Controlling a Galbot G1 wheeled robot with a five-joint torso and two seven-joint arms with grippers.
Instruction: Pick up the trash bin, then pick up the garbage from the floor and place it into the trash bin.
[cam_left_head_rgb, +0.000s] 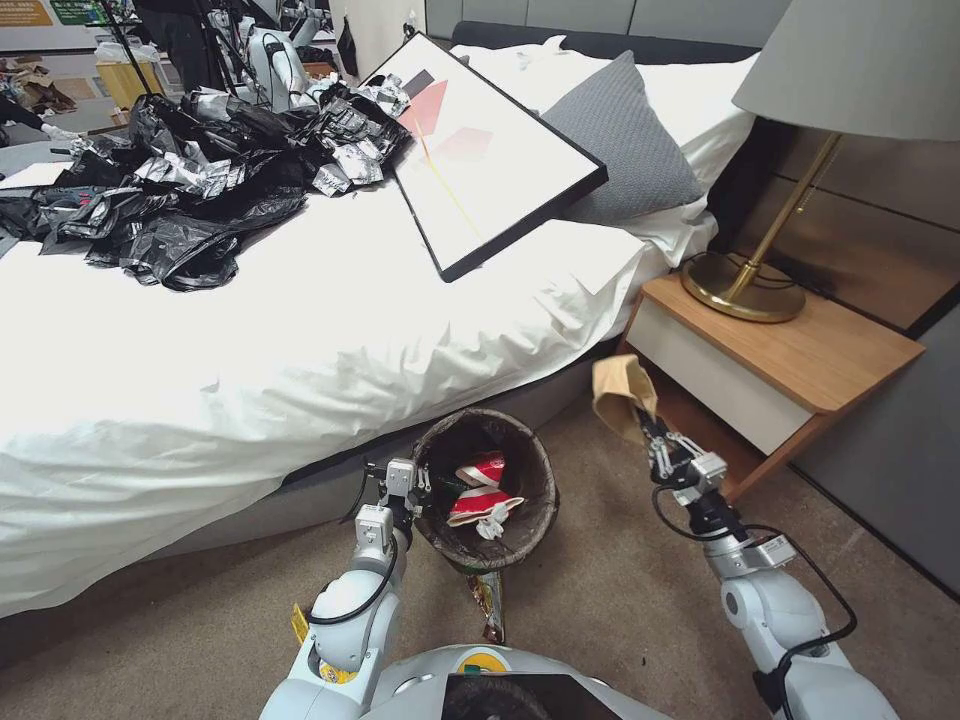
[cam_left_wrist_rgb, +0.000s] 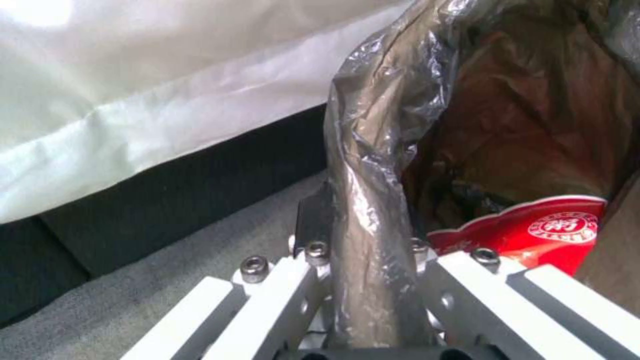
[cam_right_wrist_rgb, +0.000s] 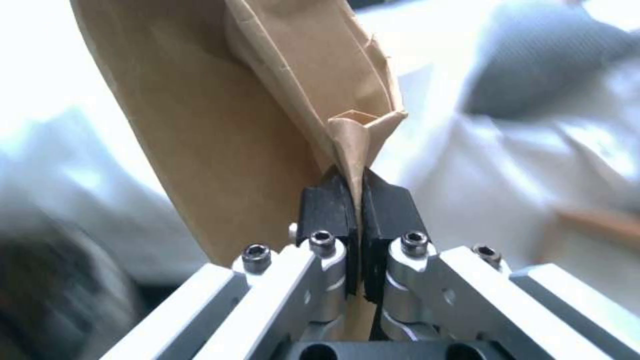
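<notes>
The trash bin (cam_left_head_rgb: 530, 500), lined with a dark bag, hangs just above the carpet beside the bed. My left gripper (cam_left_head_rgb: 418, 488) is shut on its rim (cam_left_wrist_rgb: 373, 210), the bag folded between the fingers. Crushed red-and-white cups (cam_left_head_rgb: 482, 490) lie inside the bin (cam_left_wrist_rgb: 533, 230). My right gripper (cam_left_head_rgb: 648, 432) is raised to the right of the bin and shut on a brown paper bag (cam_left_head_rgb: 620, 392), pinched at its edge (cam_right_wrist_rgb: 267, 125). A snack wrapper (cam_left_head_rgb: 490, 605) lies on the floor under the bin's near side.
The bed (cam_left_head_rgb: 300, 330) with white sheets rises right behind the bin, with a heap of black plastic bags (cam_left_head_rgb: 190, 190) and a framed picture (cam_left_head_rgb: 480, 150) on it. A wooden nightstand (cam_left_head_rgb: 790, 360) with a brass lamp (cam_left_head_rgb: 760, 270) stands close to the right arm.
</notes>
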